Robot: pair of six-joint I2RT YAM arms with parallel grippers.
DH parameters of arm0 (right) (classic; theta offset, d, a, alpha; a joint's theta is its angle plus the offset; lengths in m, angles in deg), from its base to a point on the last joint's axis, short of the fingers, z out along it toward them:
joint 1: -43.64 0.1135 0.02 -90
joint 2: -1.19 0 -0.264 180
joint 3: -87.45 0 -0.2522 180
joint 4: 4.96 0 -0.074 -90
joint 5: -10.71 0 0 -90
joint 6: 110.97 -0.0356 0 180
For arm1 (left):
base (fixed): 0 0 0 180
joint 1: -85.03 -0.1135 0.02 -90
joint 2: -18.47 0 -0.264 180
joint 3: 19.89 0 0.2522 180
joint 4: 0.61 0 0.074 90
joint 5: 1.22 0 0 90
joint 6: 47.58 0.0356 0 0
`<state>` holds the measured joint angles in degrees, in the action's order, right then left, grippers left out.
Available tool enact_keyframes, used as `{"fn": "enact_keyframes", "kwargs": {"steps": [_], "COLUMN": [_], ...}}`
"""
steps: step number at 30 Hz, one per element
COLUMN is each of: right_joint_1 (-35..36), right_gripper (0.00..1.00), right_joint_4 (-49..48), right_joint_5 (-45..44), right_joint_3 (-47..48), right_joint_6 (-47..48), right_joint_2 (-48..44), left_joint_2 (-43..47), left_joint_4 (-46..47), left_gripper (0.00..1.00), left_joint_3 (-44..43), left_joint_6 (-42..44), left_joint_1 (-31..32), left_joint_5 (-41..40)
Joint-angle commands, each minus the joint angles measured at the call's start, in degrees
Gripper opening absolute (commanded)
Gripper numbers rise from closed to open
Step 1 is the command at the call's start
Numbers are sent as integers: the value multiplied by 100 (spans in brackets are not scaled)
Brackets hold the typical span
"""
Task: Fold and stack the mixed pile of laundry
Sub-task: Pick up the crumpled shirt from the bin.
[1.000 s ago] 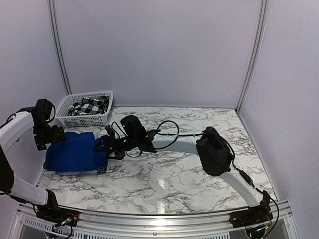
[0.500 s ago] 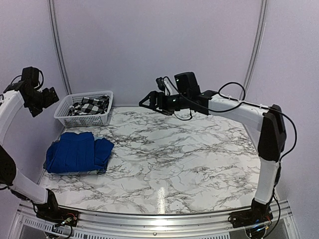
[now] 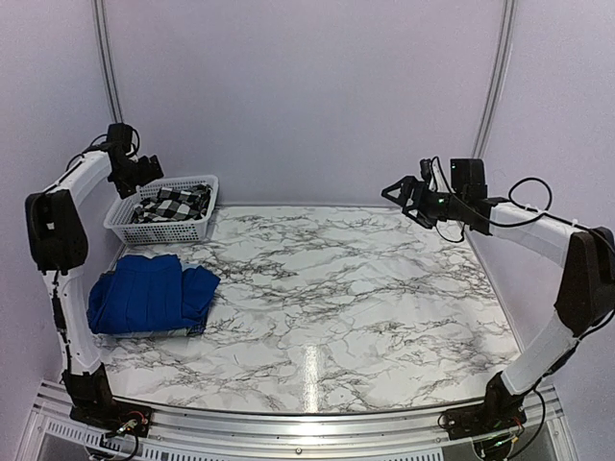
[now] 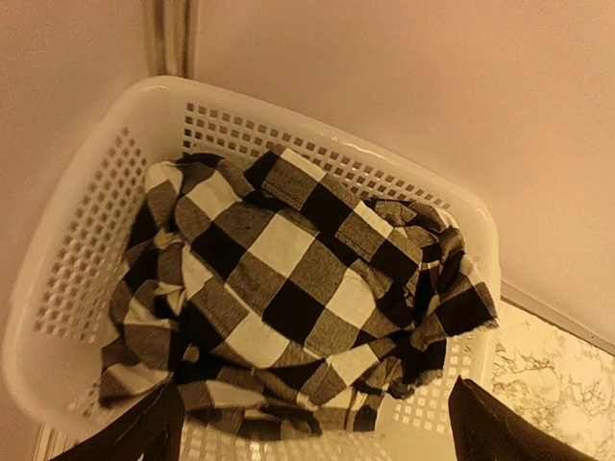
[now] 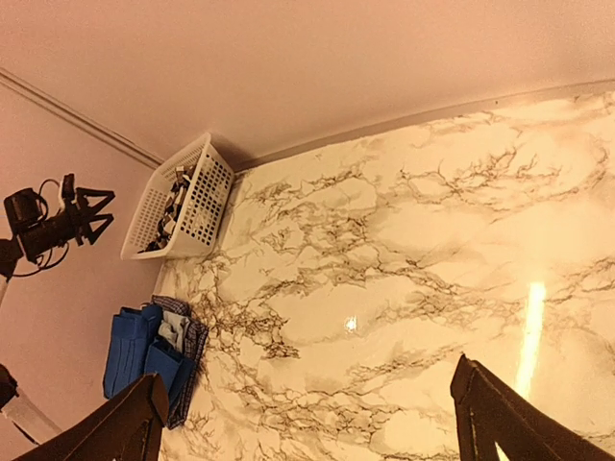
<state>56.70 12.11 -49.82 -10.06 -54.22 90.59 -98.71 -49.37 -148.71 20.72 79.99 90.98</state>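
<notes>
A white counter (image 3: pixel 384 317) with grey marble veining fills the space, enclosed by plain pale lilac walls: a back wall (image 3: pixel 298 96), a left wall (image 3: pixel 38 96) and a right wall (image 3: pixel 567 115). Slim metal posts (image 3: pixel 492 96) stand in the two far corners. A silver metal rail (image 3: pixel 307 423) runs along the near edge. Overhead light leaves a bright streak (image 3: pixel 309 365) on the glossy marble

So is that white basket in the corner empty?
No, a black-and-white checked shirt lies crumpled inside the basket, covering most of its floor.
</notes>
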Motion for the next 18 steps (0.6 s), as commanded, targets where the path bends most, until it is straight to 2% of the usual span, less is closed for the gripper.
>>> {"fn": "enact_keyframes", "kwargs": {"steps": [1,6,12,15,16,17,18], "right_joint_1": [109,109,109,105,104,108,108], "right_gripper": [99,99,99,98,99,98,97], "right_joint_4": [418,784,577,572,541,507,497], "right_joint_5": [183,-183,-208,-155,-111,-48,21], "right_joint_3": [149,136,129,261,290,329,380], "right_joint_6": [355,446,95,74,55,25,21], "right_joint_2": [-196,-332,-115,122,196,272,354], "left_joint_2": [-1471,-2913,-3758,-3777,-3764,-3734,-3672], "left_joint_4": [-53,-2,182,304,325,340,351], "left_gripper": [99,99,98,82,73,57,47], "left_joint_3": [-1152,-2235,-2384,-2460,-2493,-2516,-2514], "left_joint_6": [255,50,-230,-272,-268,-251,-256], "left_joint_1": [118,124,142,136,130,126,125], "left_joint_5": [44,-188,-163,-130,-119,-99,-89]}}
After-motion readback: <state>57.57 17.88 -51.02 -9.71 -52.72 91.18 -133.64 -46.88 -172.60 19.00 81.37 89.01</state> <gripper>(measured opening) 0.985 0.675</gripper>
